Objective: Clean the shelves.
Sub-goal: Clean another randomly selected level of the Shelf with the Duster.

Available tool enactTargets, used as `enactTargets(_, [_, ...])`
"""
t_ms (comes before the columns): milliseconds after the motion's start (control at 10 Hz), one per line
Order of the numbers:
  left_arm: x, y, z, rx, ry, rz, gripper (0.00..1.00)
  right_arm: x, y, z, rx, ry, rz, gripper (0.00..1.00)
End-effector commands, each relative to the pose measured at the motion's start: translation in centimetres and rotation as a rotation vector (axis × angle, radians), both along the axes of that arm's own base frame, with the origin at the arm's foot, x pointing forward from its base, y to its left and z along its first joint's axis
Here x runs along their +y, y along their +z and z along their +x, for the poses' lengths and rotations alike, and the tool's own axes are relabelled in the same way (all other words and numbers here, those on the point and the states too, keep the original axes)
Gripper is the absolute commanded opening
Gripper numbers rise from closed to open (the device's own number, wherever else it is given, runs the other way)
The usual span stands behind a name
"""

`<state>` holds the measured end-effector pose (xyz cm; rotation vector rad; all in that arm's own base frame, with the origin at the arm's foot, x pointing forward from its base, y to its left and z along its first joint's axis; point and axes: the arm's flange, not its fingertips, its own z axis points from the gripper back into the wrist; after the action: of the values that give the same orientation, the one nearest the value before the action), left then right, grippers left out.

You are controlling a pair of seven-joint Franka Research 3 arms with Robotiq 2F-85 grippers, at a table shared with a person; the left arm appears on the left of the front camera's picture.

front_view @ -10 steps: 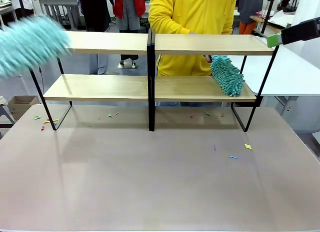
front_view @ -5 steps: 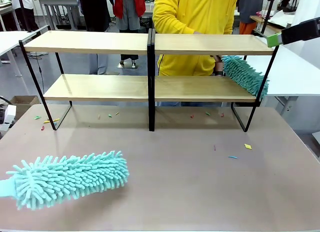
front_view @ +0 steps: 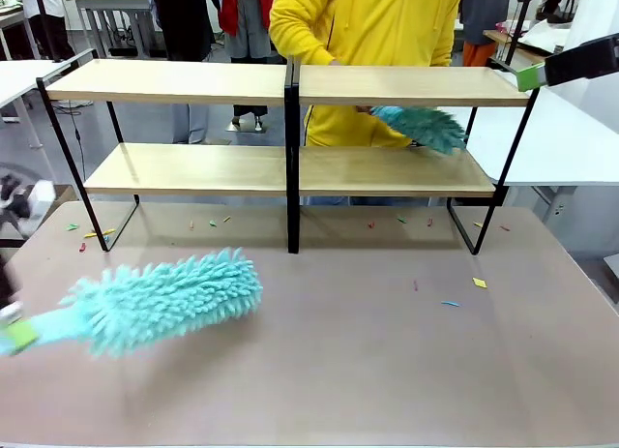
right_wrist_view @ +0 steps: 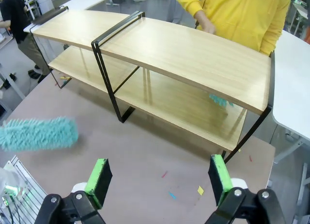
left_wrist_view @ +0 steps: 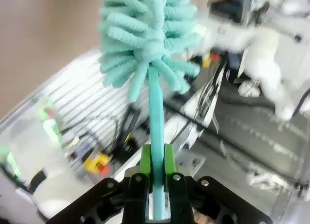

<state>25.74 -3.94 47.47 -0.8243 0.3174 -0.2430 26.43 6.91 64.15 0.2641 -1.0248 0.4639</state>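
The shelves (front_view: 184, 167) (right_wrist_view: 184, 50) are two wooden two-tier racks on black frames, side by side across the far half of the table. My left gripper (front_view: 14, 337) (left_wrist_view: 156, 161) is shut on the thin handle of a teal fluffy duster (front_view: 164, 298) (left_wrist_view: 150, 30) (right_wrist_view: 38, 134), whose head hangs low over the table's front left, short of the racks. My right gripper (right_wrist_view: 158, 180) is open, nothing between its green pads, high at the right end of the racks (front_view: 530, 77). A person in yellow holds a second teal duster (front_view: 421, 124) (right_wrist_view: 220, 100) over the right rack's lower board.
Small coloured scraps (front_view: 479, 283) lie on the beige tabletop (front_view: 368, 371), more of them under the racks (front_view: 97, 233). A white table (front_view: 571, 138) stands at the right. The person's other hand (right_wrist_view: 206, 28) rests at the top board's far edge.
My left arm swung its duster from the top left shelf down to the table, then slightly up and right. The person's duster moved left from the lower board's right end and lifted.
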Motion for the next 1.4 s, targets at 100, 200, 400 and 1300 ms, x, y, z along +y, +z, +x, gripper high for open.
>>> enactTargets(100, [-8.0, -5.5, -0.6, -0.119, 0.276, 0.015, 0.12, -0.1, 0.0, 0.1, 0.001, 0.000, 0.006, 1.00])
enactTargets(200, [-9.5, -6.4, 0.4, -0.174, 0.365, 0.029, 0.12, -0.1, 0.0, 0.1, 0.001, 0.000, 0.006, 1.00])
enactTargets(400, [-11.8, -8.2, 2.1, -0.251, 0.413, 0.114, 0.12, -0.1, 0.0, 0.1, 0.001, 0.000, 0.006, 1.00])
enactTargets(1300, [-15.6, -8.2, 10.0, -0.410, 0.485, 0.213, 0.12, -0.1, 0.0, 0.1, 0.001, 0.000, 0.006, 1.00])
